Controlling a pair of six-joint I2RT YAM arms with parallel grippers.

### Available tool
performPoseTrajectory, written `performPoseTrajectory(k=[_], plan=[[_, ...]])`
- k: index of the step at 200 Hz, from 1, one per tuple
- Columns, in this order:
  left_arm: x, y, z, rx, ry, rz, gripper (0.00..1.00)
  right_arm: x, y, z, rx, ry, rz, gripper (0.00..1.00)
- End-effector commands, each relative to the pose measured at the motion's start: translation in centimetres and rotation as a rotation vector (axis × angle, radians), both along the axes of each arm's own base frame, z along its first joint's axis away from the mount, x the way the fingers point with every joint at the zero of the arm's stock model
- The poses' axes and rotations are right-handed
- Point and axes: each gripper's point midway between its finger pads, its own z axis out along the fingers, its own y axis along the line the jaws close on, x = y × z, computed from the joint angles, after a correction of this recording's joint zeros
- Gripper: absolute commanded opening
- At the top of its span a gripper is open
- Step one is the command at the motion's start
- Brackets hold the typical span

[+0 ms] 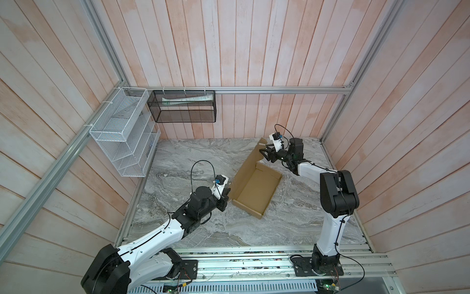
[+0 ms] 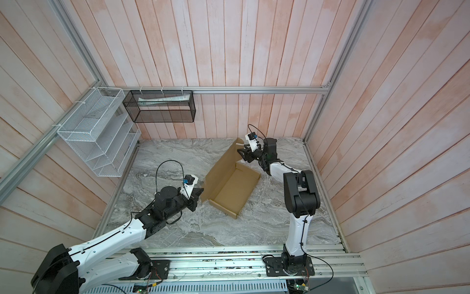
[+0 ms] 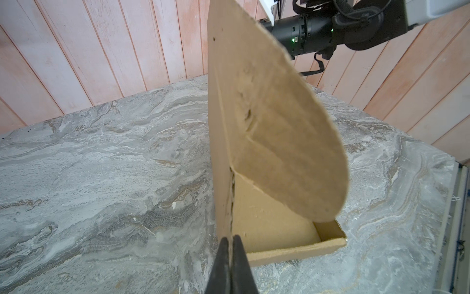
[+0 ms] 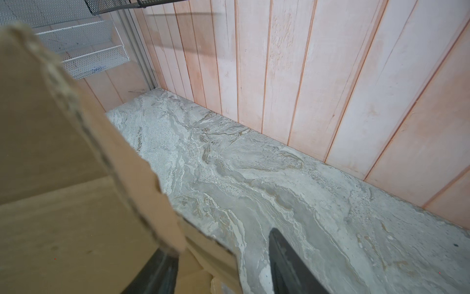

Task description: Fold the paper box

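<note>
Left fingers (image 3: 220,267) pinch the tan corrugated cardboard box (image 1: 254,188) by its lid; right fingers (image 4: 284,267), half-open at one o'clock, grip nothing: we expect twist.

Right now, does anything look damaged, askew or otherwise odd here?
The paper box is worn: its raised lid flap carries a crushed dent and crease in the left wrist view, and its edge looks frayed in the right wrist view. Nothing else stands out.
</note>
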Motion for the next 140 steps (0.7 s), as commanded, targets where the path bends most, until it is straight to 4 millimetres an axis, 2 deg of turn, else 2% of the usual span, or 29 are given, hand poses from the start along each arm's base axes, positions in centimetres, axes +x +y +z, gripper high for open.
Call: performPoseTrajectory(k=[1, 56, 89, 140], plan=[[0.5, -0.5, 1.9, -0.024, -0.045, -0.016, 0.0, -0.2, 0.7, -0.8, -0.014, 0.013, 0.058, 0.57], [0.8, -0.3, 2.1, -0.013, -0.055, 0.0, 0.0, -0.8, 1.2, -1.0, -0.009, 0.024, 0.099, 0.53], [1.1, -0.4, 2.3, -0.012, -0.06, 0.005, 0.0, -1.2, 1.3, -1.0, -0.006, 0.026, 0.1, 0.46], [1.3, -0.6, 2.2, -0.013, -0.055, 0.003, 0.0, -1.7, 1.3, -0.9, -0.009, 0.017, 0.085, 0.31]])
